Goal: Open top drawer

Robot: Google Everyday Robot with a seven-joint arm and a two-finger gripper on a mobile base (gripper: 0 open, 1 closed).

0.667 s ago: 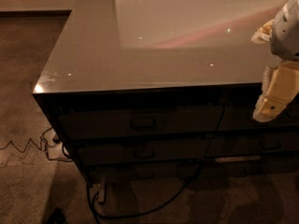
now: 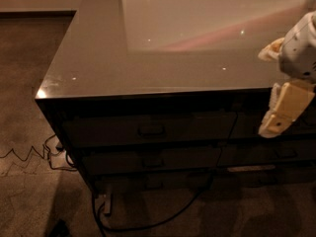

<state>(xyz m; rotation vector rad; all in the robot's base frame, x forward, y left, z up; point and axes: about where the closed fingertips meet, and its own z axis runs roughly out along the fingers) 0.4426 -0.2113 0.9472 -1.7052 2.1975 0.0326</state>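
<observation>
Camera view. A low cabinet (image 2: 98,58) with a glossy, reflective top stands on carpet (image 2: 24,58). Its front left corner faces the camera, and its front face is in deep shadow.

The top drawer (image 2: 108,130) sits directly under the cabinet's front edge, in the left part of the front face. Its dark front lies in line with the neighbouring fronts. No gap and no inner wall is visible, so the drawer is judged fully closed. Its small loop handle (image 2: 151,130) is at the centre of the front, with nothing touching it.

Slimmer drawer fronts (image 2: 187,158) with similar handles lie below it.

The gripper (image 2: 286,107), cream-coloured below a white wrist, hangs at the right edge of the frame. It is over the cabinet's front edge towards the right end, somewhat higher than the cabinet's top. It is well apart from the handle and holds nothing that can be seen. It is fully open.

Dark cables (image 2: 163,220) trail on the carpet below the front face.

Assessment: no part of the opening is done. In my judgement, three steps remain: bring the gripper left to the handle, take hold of it, and pull the drawer out
</observation>
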